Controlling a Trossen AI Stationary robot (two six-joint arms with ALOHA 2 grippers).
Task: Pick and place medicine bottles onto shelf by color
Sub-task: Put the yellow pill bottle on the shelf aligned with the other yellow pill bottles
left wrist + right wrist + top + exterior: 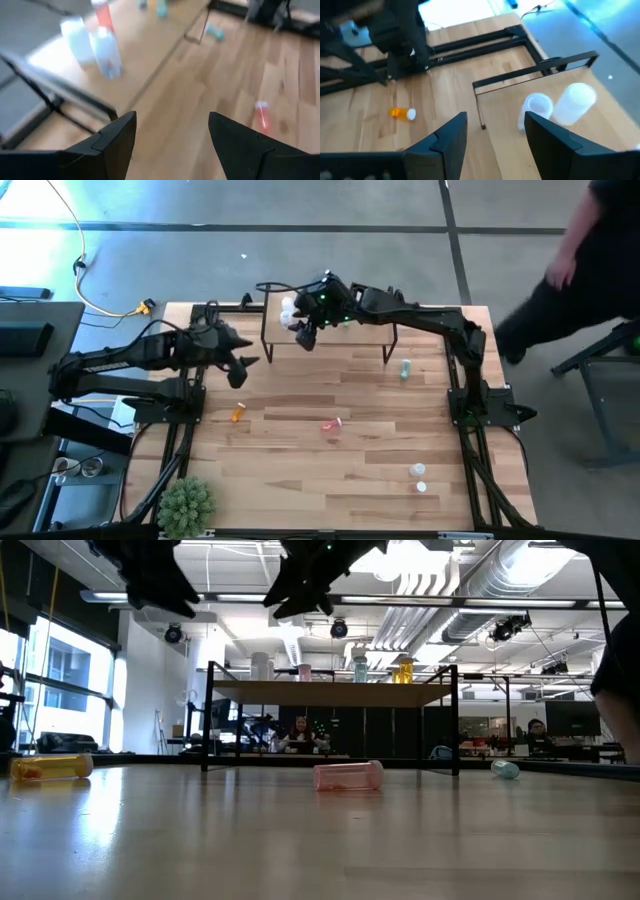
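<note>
The right tool (303, 332) is held released, empty, just above two white bottles (559, 106) on the shelf (372, 328). The left tool (243, 368), released, is kept beside the shelf.

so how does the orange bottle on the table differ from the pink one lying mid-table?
The orange bottle lies toward the left arm's side; the pink bottle lies near the table's middle, in front of the shelf. The orange one's contents are orange-yellow, the pink one's pale pink-red. In the low view the pink bottle sits closer to the camera. Both are small translucent vials lying on their sides, untouched.
</note>
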